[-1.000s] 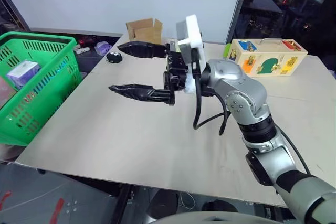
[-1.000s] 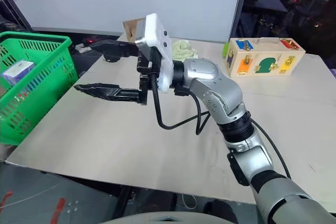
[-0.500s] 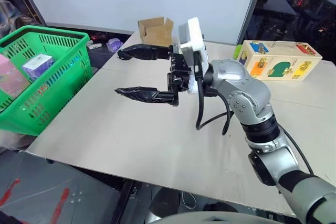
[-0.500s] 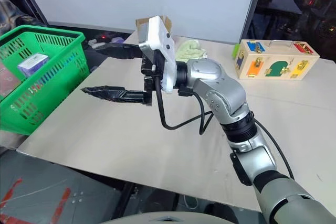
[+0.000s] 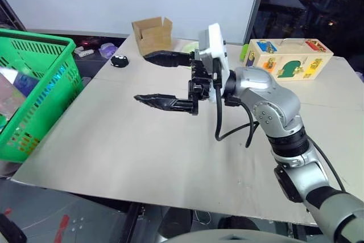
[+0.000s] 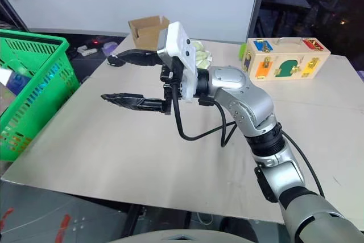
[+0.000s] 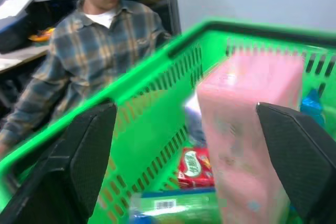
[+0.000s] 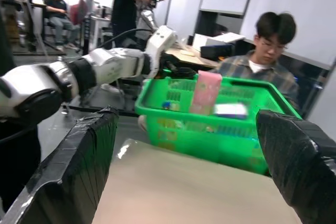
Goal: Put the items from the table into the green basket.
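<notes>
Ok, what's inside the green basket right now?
The green basket holds the pink carton, standing on end, plus a red packet, a white-and-purple box, a green-and-blue box and something blue. The carton and the basket wall hide the rest; no orange bottle is visible.

cardboard box [image 5: 151,34], wooden puzzle box [image 5: 286,59], person [image 8: 262,56]

**Layout at basket drop**

Basket [image 5: 40,92] sat off the table's [image 5: 131,146] left edge. Carton [image 8: 206,93] stood upright inside the basket, other packs beneath it. Cardboard box [image 5: 151,34] was at the table's far edge, toy box [image 5: 287,60] far right. Right gripper [image 5: 156,78] hung above the table's middle, pointing left.
</notes>
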Available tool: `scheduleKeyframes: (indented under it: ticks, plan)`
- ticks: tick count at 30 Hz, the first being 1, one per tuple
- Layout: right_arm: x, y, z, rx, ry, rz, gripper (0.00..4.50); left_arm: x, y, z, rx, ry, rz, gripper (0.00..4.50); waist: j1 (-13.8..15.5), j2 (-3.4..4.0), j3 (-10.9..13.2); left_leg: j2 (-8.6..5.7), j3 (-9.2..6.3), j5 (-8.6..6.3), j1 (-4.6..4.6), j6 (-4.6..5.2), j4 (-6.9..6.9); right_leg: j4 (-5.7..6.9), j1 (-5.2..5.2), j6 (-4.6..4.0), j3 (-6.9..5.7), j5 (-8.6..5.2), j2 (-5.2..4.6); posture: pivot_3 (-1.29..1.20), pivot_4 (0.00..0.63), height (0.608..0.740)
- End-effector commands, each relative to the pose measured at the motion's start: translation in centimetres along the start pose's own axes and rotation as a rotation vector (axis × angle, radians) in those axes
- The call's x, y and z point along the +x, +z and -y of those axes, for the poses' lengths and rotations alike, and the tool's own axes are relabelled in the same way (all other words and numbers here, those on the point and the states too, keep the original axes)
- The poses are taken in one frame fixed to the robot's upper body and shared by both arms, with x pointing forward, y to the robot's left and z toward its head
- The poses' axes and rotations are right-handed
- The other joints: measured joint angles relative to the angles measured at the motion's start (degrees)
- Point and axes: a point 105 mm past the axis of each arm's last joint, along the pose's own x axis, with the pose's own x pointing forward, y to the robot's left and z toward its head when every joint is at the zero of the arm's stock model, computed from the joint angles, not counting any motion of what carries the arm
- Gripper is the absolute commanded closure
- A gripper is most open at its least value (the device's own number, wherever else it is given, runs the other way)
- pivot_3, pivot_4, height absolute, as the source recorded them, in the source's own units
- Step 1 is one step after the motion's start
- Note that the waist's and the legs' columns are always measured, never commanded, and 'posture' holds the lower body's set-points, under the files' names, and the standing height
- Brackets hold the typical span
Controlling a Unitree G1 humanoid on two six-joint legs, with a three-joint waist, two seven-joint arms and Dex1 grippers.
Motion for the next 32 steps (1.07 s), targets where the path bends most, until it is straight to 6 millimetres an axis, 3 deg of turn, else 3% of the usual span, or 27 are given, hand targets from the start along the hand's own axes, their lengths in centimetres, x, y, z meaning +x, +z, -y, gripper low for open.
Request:
scheduleKeyframes:
  ticks: [1, 4, 8, 12, 14, 16, 18, 21, 24, 26, 32]
  plan:
    - [-0.9, 0.5, 0.2, -0.034, -0.037, 0.002, 0.05, -2.8, 5.9, 4.7, -0.120, -0.222, 0.225, 0.07, -0.2, -0.10, -0.1, 0.04, -0.02, 0.00, -0.01, 0.00, 0.00, -0.04, 0.01, 0.00, 0.01, 0.01, 0.01, 0.36, 0.000, 0.740]
    - [-2.7, -0.8, 1.0, -0.030, -0.120, -0.063, 0.05, -5.3, 6.6, 9.4, -0.213, -0.390, 0.236, 0.07, 0.0, -0.21, -0.1, 0.03, -0.28, 0.00, 0.01, 0.00, 0.04, 0.01, 0.06, -0.01, 0.16, 0.01, -0.15, 0.35, 0.000, 0.740]
    - [-6.1, -2.9, 2.1, -0.040, -0.279, -0.182, 0.05, -8.0, 5.4, 16.9, -0.267, -0.630, 0.159, 0.07, 0.5, 0.09, -0.3, -0.12, -0.25, 0.01, 0.11, 0.02, 0.07, 0.06, 0.12, 0.00, 0.25, 0.02, -0.26, 0.32, 0.000, 0.740]
    - [-9.4, -4.1, 2.4, -0.035, -0.420, -0.272, 0.05, -9.8, 3.3, 21.7, -0.303, -0.783, 0.058, 0.07, 0.4, 0.19, -0.4, -0.25, -0.15, 0.03, 0.12, 0.05, 0.12, 0.08, 0.19, 0.00, 0.17, 0.02, -0.18, 0.25, 0.000, 0.740]
    - [-10.9, -4.7, 1.9, -0.035, -0.459, -0.324, 0.05, -10.3, 2.4, 23.0, -0.349, -0.826, 0.010, 0.07, 0.1, 0.28, -0.5, -0.30, -0.03, 0.03, 0.13, 0.06, 0.16, 0.06, 0.19, 0.00, 0.13, 0.02, 0.25, 0.20, 0.000, 0.740]
    - [-13.9, -5.7, 0.9, -0.024, -0.527, -0.417, 0.05, -11.7, 0.5, 24.7, -0.268, -0.917, -0.066, 0.07, -0.9, 0.31, -0.5, -0.29, -0.04, 0.03, 0.11, 0.07, 0.16, 0.04, 0.19, -0.01, 0.24, 0.01, 0.30, 0.17, 0.000, 0.740]
    - [-17.1, -6.7, -0.1, -0.006, -0.620, -0.521, 0.05, -12.6, -1.2, 25.5, -0.227, -0.949, -0.127, 0.07, -1.8, 0.42, -0.5, -0.30, -0.02, -0.01, 0.09, 0.14, 0.14, -0.04, 0.21, 0.00, 0.34, -0.01, 0.32, 0.13, 0.000, 0.740]
    - [-20.0, -7.6, -1.0, 0.013, -0.763, -0.615, 0.05, -13.2, -2.8, 26.1, -0.215, -0.932, -0.184, 0.07, -3.8, 0.53, -0.5, -0.32, 0.01, -0.02, 0.10, 0.17, 0.15, -0.05, 0.21, 0.01, 0.42, -0.01, 0.33, 0.09, 0.000, 0.740]
    - [-21.4, -8.0, -2.1, 0.035, -0.851, -0.648, 0.05, -14.1, -3.4, 26.9, -0.198, -0.949, -0.206, 0.07, -6.2, 0.72, -0.5, -0.30, 0.01, -0.02, 0.32, 0.18, 0.17, -0.01, 0.31, 0.00, 0.76, -0.02, 0.57, 0.06, 0.000, 0.740]
    - [-22.2, -8.3, -3.0, 0.051, -0.887, -0.668, 0.05, -14.1, -3.6, 26.7, -0.203, -0.941, -0.213, 0.07, -7.8, 0.92, -0.3, -0.25, -0.02, -0.03, 1.06, 0.17, 0.13, -0.09, 1.06, -0.07, 0.84, -0.19, 0.68, 0.04, 0.000, 0.740]
    - [-24.0, -8.7, -4.7, 0.085, -0.954, -0.712, 0.05, -14.8, -3.8, 26.5, -0.171, -0.984, -0.240, 0.07, -10.8, 1.06, -0.2, -0.27, -0.02, -0.02, 1.71, 0.17, 0.12, -0.01, 1.35, -0.01, 1.20, -0.33, 0.97, 0.01, 0.003, 0.740]
